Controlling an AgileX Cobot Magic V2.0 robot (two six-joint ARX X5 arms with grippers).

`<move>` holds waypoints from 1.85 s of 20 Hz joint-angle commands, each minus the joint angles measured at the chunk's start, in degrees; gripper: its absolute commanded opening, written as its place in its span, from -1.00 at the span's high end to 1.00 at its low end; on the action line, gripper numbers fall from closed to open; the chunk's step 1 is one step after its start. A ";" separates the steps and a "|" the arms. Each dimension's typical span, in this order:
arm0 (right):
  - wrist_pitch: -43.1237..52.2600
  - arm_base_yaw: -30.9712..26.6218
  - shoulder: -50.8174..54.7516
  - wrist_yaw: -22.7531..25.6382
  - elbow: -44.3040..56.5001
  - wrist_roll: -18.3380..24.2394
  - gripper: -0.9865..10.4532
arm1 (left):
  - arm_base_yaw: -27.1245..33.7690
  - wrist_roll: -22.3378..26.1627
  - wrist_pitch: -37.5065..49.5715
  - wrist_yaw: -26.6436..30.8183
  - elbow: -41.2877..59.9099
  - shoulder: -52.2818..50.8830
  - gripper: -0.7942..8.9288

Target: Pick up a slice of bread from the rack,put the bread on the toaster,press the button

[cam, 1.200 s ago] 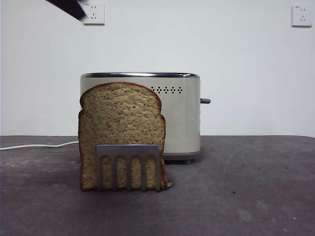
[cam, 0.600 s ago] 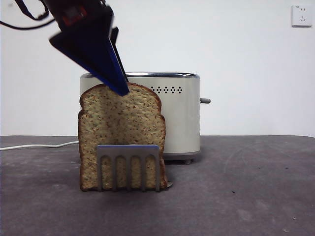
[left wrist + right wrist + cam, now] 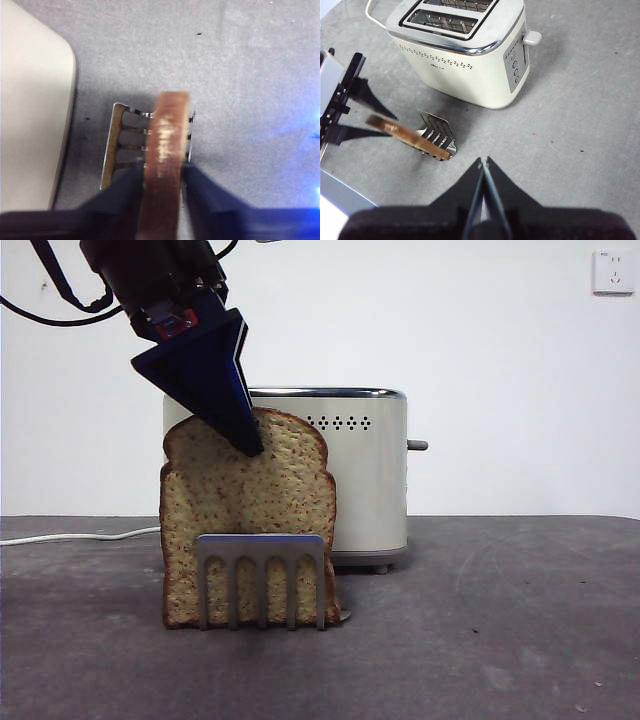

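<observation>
**Left gripper astride the bread in the rack**

Nearest the front camera stood the grey metal toast rack (image 3: pixel 262 578), its comb of prongs covering the lower part of the slice of bread (image 3: pixel 247 515). The brown wholegrain slice stood upright in the rack, its domed top reaching almost to the toaster's chrome rim. The left gripper (image 3: pixel 250 440) came down from the upper left, dark and blue-edged, with its tip over the crust at the top of the slice. In the left wrist view the jaws were spread, one on each side of the slice's top edge (image 3: pixel 165 160), right against the crust; whether they pressed it could not be told. The rack's prongs (image 3: pixel 131 145) showed beyond the slice there.

Directly behind bread and rack stood the cream-beige toaster (image 3: pixel 360 475), its left half hidden by the slice, its row of vent holes and side lever clear to the right. A white cord (image 3: pixel 75 536) lay on the grey table (image 3: pixel 500 630) to the left. A wall socket (image 3: pixel 612 271) sat high on the white wall.

The right gripper (image 3: pixel 483 162) waited apart above the table, jaws closed together, holding nothing.
</observation>
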State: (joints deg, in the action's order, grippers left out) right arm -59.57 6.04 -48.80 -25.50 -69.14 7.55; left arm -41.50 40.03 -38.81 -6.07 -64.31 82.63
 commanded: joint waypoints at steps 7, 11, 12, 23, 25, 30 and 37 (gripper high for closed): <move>0.28 0.11 0.02 -0.11 -0.04 0.50 0.85 | -0.15 0.42 -1.03 -0.09 -0.76 -2.82 0.86; 0.28 0.11 -0.35 -0.13 -0.04 0.50 0.85 | -0.15 0.42 -7.56 -0.07 -8.00 -3.74 0.85; 0.28 0.11 -0.46 -0.13 -0.04 0.50 0.85 | -0.15 0.42 -9.35 -0.07 -10.69 -3.74 0.85; 0.26 0.11 -0.72 -0.13 -0.04 0.48 0.85 | 0.31 10.49 -10.54 7.80 -31.85 -3.72 0.86; -0.17 0.11 -0.72 -0.15 -0.04 0.48 0.85 | 1.81 12.85 -8.96 7.78 -31.85 -3.28 0.86; -0.98 0.11 -0.72 -0.13 -0.04 0.48 0.85 | 5.92 15.78 -5.46 7.34 -31.85 -0.52 0.86; -0.98 0.11 -2.27 -0.15 -0.04 0.48 0.85 | 8.63 18.78 -5.35 4.76 -31.85 4.46 0.86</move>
State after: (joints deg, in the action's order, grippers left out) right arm -60.58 6.04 -51.11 -25.50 -69.14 7.53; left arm -33.01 57.95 -44.75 -0.91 -96.33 86.78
